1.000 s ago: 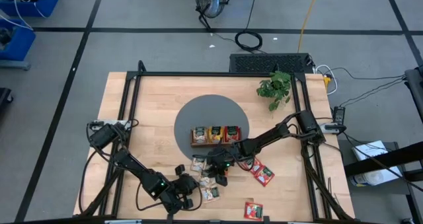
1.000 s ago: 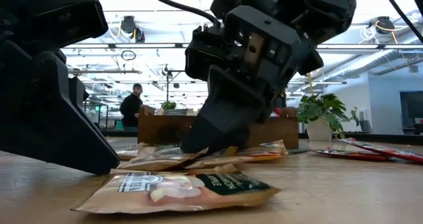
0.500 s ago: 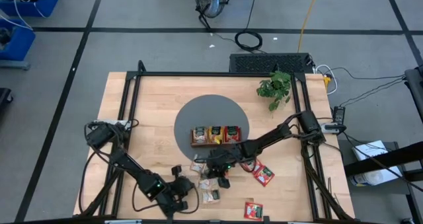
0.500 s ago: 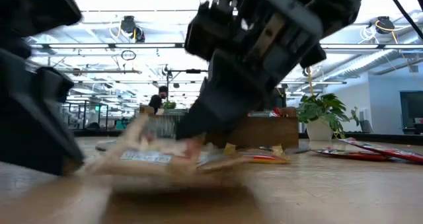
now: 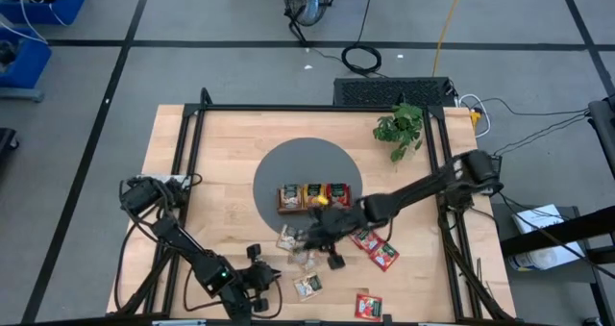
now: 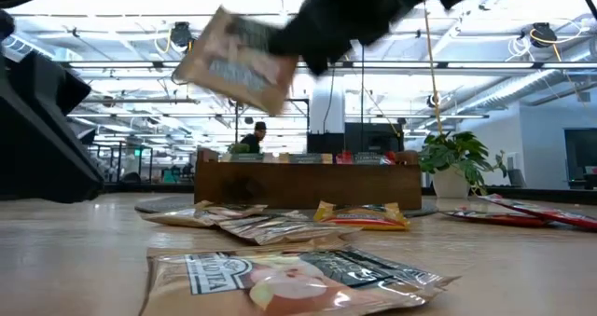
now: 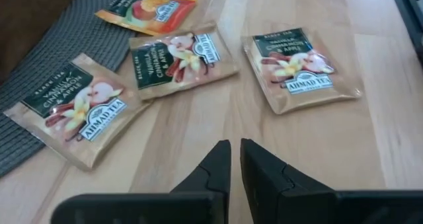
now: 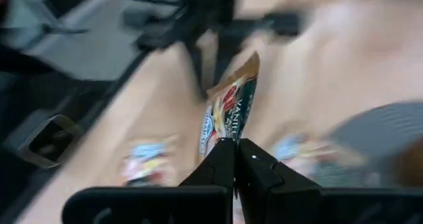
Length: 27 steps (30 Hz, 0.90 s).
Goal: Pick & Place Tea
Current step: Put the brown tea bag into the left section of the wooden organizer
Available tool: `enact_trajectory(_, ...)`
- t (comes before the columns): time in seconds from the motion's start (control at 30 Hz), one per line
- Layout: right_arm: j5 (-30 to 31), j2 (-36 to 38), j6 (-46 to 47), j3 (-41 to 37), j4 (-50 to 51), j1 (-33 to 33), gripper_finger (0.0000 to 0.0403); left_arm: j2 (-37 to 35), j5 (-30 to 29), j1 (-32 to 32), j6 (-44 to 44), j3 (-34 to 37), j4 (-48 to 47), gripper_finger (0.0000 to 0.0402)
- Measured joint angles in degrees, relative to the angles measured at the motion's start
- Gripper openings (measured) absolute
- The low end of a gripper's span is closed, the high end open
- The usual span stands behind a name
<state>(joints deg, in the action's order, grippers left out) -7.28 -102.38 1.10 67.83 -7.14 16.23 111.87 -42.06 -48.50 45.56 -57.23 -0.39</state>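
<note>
My right gripper (image 8: 236, 143) is shut on a beige tea packet (image 6: 238, 60) and holds it high above the table, near the wooden tray (image 5: 312, 196); in the high view this gripper (image 5: 312, 238) is at mid-table. More beige tea packets (image 7: 69, 108) (image 7: 178, 55) (image 7: 297, 65) and an orange one (image 7: 145, 9) lie flat on the wood ahead of my left gripper (image 7: 234, 148). That gripper is slightly open, holds nothing, and hovers near the table's front edge (image 5: 261, 273). My right gripper pinches the beige packet by one end (image 8: 228, 128) between its two fingers. The packet sticks out past the fingertips and is tilted, its face toward the low camera. It is clear of the table and of the other packets.
The tray stands on a round grey mat (image 5: 307, 163) and has packets in its compartments. Red packets (image 5: 380, 252) (image 5: 368, 307) lie at the near right. A potted plant (image 5: 399, 129) stands at the far right. A black frame (image 5: 192, 172) borders the table.
My right gripper has risen steeply from the pile and rolled, taking one beige packet up clear of the table; the other packets stay flat. My left gripper has backed off a little toward the table's left and risen slightly.
</note>
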Motion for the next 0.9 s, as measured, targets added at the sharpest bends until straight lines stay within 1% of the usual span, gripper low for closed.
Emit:
enact_trajectory(0.1,5.86,4.72,-6.97,3.29,5.79,-1.76,0.0001,0.00,-0.07,0.23,0.00,-0.06,0.11,0.0042)
enact_trajectory(0.17,9.41,6.44,-12.23,5.57,9.13,-2.90,0.0001,-0.02,-0.18,0.25,0.01,-0.07,0.16,0.0042)
enact_trajectory(0.27,13.86,6.66,-20.22,7.73,12.11,-4.65,0.0001,-0.02,-0.17,0.25,0.18,-0.09,-0.01,0.0042)
enact_trajectory(0.33,16.01,6.52,-22.00,7.75,12.59,-6.26,0.0001,-0.04,-0.17,0.25,0.13,-0.09,0.03,0.0042)
enact_trajectory(0.5,16.28,4.10,-20.08,7.74,14.48,-11.19,0.0001,-0.09,-0.04,-0.10,0.11,-0.09,0.10,0.0042)
enact_trajectory(0.57,16.01,2.32,-21.03,7.74,14.29,-12.40,0.0001,-0.09,-0.02,-0.30,-0.10,-0.09,0.09,0.0042)
enact_trajectory(0.67,14.34,-1.05,-22.90,7.74,13.46,-13.15,0.0001,-0.09,-0.02,-0.34,-0.52,-0.11,0.08,0.0042)
enact_trajectory(0.77,16.33,-3.71,-24.81,7.69,13.52,-13.67,0.0000,-0.09,-0.02,-0.30,-0.47,-0.11,-0.15,0.0042)
enact_trajectory(0.9,16.26,-5.05,-25.62,7.69,12.88,-14.46,0.0000,-0.09,-0.02,-0.30,-0.46,-0.13,-0.44,0.0042)
